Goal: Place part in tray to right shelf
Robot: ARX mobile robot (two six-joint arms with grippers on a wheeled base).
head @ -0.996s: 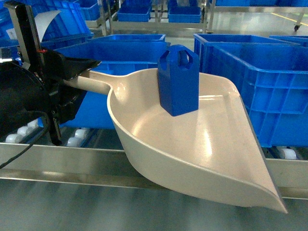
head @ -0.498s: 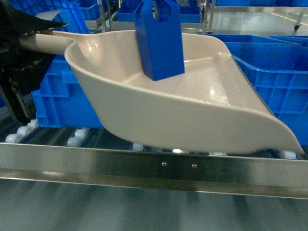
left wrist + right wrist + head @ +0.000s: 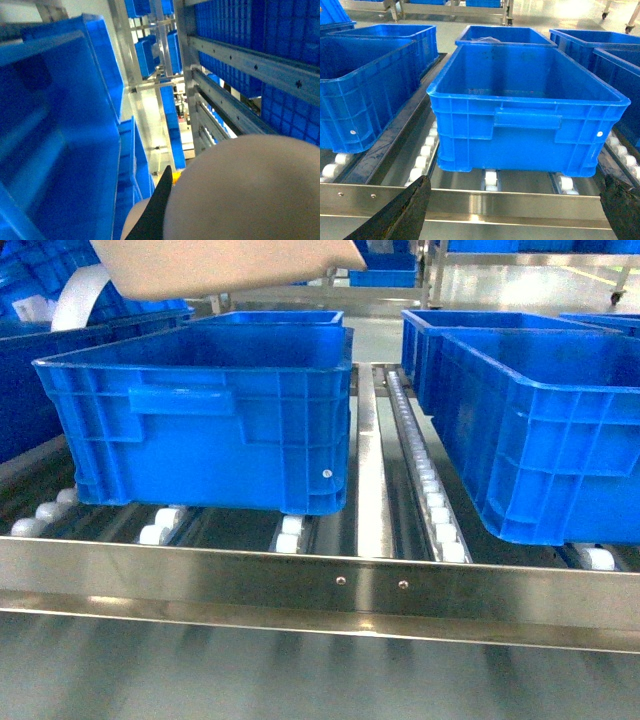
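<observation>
The cream-beige tray is held high, and only its underside shows at the top edge of the head view. In the left wrist view its rounded back fills the lower right. My left gripper is shut on the tray's handle, with one black finger showing beside it. The part is hidden from every view. The right shelf runs across below as a steel rail with white rollers. My right gripper hangs open in front of the shelf rail, with nothing between its fingers.
A large blue crate sits on the shelf's left lane and another on the right lane. The right wrist view shows a crate straight ahead and one to its left. More crates and racks stand behind.
The tray, with the part standing in it, rose steadily and left the head view upward. Only its underside remains at the top edge. The left arm went up with it.
</observation>
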